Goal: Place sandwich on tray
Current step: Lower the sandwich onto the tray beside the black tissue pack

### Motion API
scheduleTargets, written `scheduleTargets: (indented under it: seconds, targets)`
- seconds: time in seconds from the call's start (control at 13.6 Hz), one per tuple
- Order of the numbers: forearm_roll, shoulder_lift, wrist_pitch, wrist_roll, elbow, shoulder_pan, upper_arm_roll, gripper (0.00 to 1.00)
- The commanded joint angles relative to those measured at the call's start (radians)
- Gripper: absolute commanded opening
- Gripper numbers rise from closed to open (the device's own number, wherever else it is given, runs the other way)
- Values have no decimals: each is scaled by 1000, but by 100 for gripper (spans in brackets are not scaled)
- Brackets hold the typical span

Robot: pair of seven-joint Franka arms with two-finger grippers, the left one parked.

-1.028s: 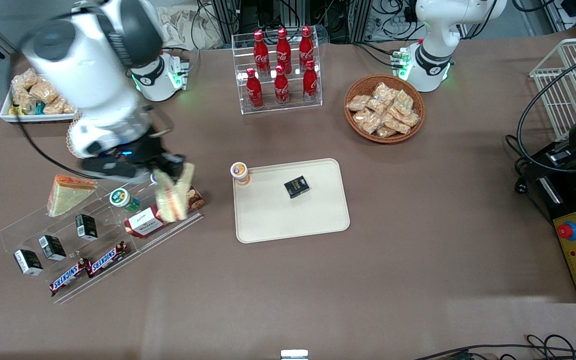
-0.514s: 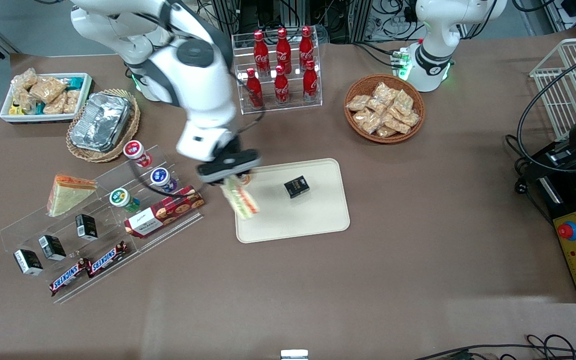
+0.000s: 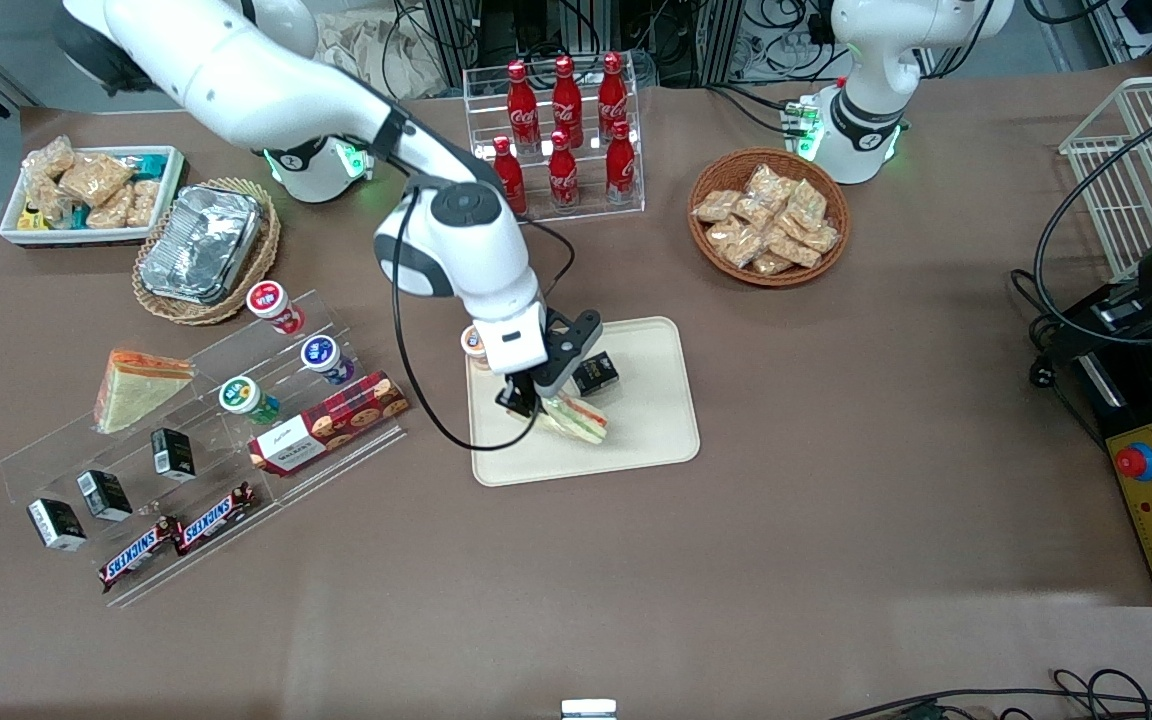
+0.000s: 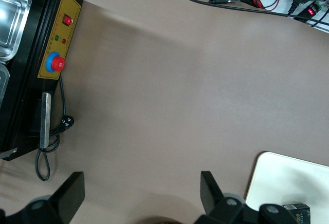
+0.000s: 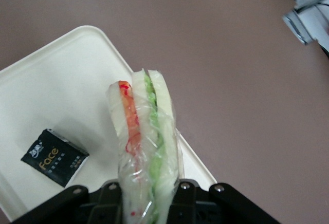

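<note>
My right gripper (image 3: pixel 534 400) is shut on the wrapped wedge sandwich (image 3: pixel 574 417) and holds it low over the cream tray (image 3: pixel 636 440), near the tray's front edge. In the right wrist view the sandwich (image 5: pixel 145 131) stands between my fingers (image 5: pixel 111 198), red and green filling showing, with the tray (image 5: pixel 61 90) under it. I cannot tell whether it touches the tray. The twin wedge sandwich (image 3: pixel 136 384) lies on the clear stepped rack (image 3: pixel 66 450) on the side away from the tray.
On the tray lie a small black packet (image 3: pixel 594 373) and an orange-lidded cup (image 3: pixel 476 343) at its corner. The rack holds lidded cups, a cookie box (image 3: pixel 328 422), black cartons and Snickers bars. A cola bottle rack (image 3: pixel 561 140), snack basket (image 3: pixel 768 217) and foil container (image 3: pixel 201 243) stand farther back.
My gripper carried the sandwich from above the clear rack sideways over the table to the tray and lowered it close to the tray's surface.
</note>
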State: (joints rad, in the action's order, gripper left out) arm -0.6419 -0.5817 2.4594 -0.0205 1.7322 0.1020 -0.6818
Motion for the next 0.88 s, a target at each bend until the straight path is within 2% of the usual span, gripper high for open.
scheduleTargets:
  seconds: [0.0, 0.37, 0.81]
  targets:
    - [-32, -70, 33, 162, -34, -19, -10, 0]
    - [-27, -167, 108, 430, -42, -18, 22, 0]
    - [-28, -240, 139, 597, -102, -7, 27, 0]
